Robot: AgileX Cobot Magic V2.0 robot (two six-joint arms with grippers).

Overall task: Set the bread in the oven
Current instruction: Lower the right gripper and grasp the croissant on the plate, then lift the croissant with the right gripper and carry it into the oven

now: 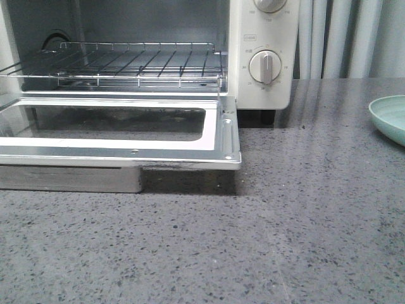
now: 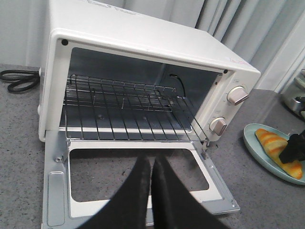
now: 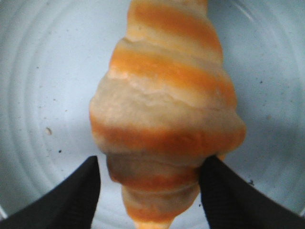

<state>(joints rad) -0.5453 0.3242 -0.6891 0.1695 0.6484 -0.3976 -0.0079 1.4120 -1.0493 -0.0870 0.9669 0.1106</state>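
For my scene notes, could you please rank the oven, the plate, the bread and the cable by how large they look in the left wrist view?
1. oven
2. plate
3. bread
4. cable, though partly cut off and farther away, so this last placing is unsure.

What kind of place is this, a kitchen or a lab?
Probably a mock kitchen corner: a toaster oven with its door open stands on a speckled grey countertop, bread lies on a pale green plate, and grey curtains hang behind.
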